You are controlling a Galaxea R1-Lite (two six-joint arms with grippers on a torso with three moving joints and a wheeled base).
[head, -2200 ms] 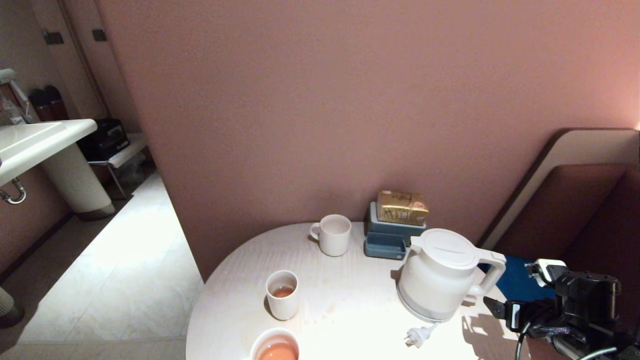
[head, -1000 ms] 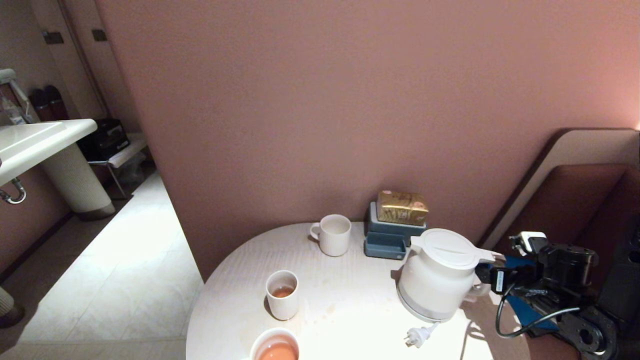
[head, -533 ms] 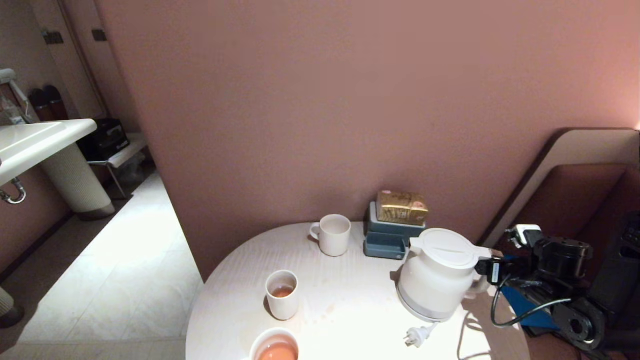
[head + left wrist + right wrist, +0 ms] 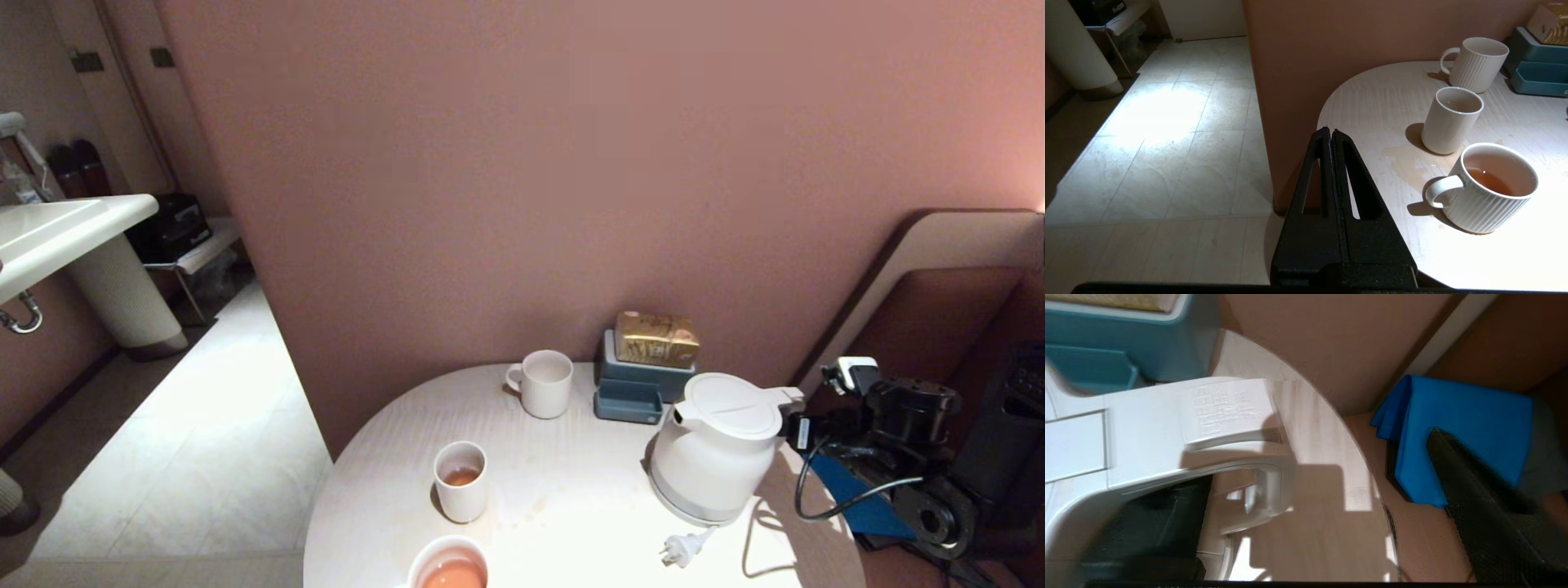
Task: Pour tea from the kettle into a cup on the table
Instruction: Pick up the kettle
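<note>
The white kettle [image 4: 718, 445] stands on the right of the round white table [image 4: 571, 506], lid closed, so any tea inside it is hidden. My right gripper [image 4: 796, 430] is at its loop handle [image 4: 1208, 428] and open [image 4: 1314, 465]. One finger [image 4: 1155, 522] reaches inside the loop and the other finger [image 4: 1486, 522] stays outside, apart from the handle. The plain white cup [image 4: 461, 482] stands left of the kettle with a little dark reddish-brown tea [image 4: 461, 476] in its bottom. My left gripper [image 4: 1329, 131] is shut and empty, parked off the table's left edge near the cup [image 4: 1449, 120].
A ribbed mug [image 4: 545, 384] stands at the back. Another mug [image 4: 449, 567] holding paler orange liquid sits at the front edge. A teal box [image 4: 641, 388] with a gold packet is behind the kettle. The kettle's plug [image 4: 684, 549] lies in front of it. A blue cloth [image 4: 1453, 428] lies beyond the table's right edge.
My right gripper has come in from the right to the kettle's handle, which it now straddles. The handle end has swung slightly toward the wall. The cups have not moved.
</note>
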